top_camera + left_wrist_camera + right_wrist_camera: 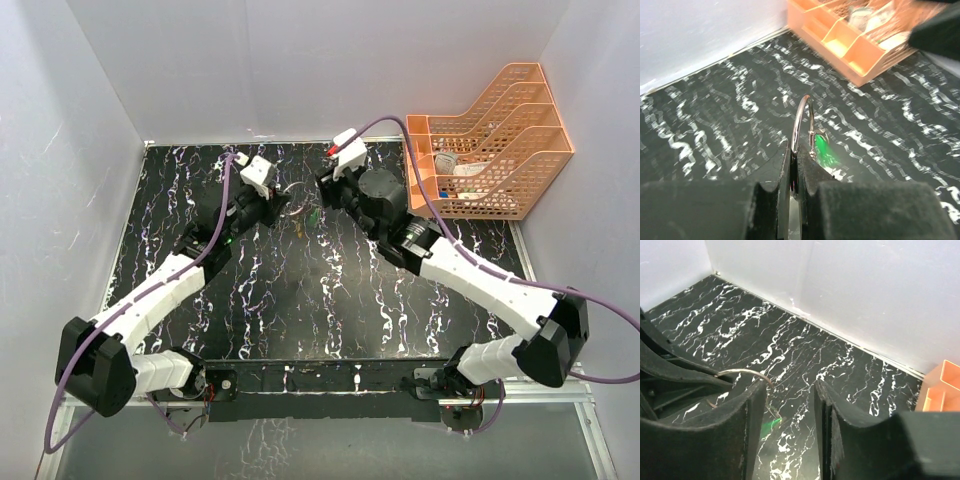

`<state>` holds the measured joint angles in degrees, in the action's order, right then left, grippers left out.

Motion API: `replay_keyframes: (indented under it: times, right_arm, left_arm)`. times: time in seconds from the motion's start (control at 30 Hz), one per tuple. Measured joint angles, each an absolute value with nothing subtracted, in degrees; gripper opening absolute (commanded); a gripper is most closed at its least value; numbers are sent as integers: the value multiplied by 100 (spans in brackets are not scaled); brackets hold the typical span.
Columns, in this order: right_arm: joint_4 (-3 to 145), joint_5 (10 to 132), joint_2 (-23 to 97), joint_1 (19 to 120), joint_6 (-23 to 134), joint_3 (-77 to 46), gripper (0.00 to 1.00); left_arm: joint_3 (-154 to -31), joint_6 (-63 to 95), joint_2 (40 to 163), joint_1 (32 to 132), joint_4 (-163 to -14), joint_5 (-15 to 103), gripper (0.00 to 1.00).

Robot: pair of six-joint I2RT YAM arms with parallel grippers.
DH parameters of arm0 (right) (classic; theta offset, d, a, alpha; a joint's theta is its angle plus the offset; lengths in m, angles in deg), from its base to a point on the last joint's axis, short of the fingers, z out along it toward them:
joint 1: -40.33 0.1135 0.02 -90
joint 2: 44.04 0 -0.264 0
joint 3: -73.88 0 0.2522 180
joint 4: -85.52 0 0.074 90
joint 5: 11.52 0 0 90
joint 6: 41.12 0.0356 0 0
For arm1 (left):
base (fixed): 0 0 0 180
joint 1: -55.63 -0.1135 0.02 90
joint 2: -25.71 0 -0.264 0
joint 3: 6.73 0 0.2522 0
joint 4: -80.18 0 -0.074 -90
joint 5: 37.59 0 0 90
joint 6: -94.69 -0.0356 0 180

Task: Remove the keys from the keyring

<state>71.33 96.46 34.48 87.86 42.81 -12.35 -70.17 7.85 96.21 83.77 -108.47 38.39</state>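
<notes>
My left gripper [796, 157] is shut on the lower part of the thin silvery keyring [802, 120], which stands edge-on above its pads. A blurred green-headed key [825, 150] hangs on the ring just right of the jaws. In the right wrist view the keyring [742, 372] arcs out from the left gripper's dark fingers [670, 370] and passes behind my right gripper's left pad, with the green key [769, 427] dangling below. My right gripper [790, 390] is open and nothing lies between its pads. From above, both grippers [280, 200] [322, 185] meet at the table's far middle.
An orange mesh file rack [490, 140] holding small items stands at the back right, close behind the right arm. White walls enclose the black marbled table [300, 290] on the left, back and right.
</notes>
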Motion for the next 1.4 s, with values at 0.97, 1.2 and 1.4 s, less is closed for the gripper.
replay_keyframes:
  times: [0.97,1.2,1.4]
  right_arm:
    - [10862,8776,3096,8786,4601,2168,62]
    - [11786,8625,3103,8786,4607,2168,62]
    - [12042,8535,3101,8784,4627,2166,62]
  left_arm:
    - [-8643,-417,8602,8447,-8694,3975,0]
    - [-8656,-371,8528,8458,-8478,3710,0]
    - [-8656,-369,8436,8463,-8379,3483,0]
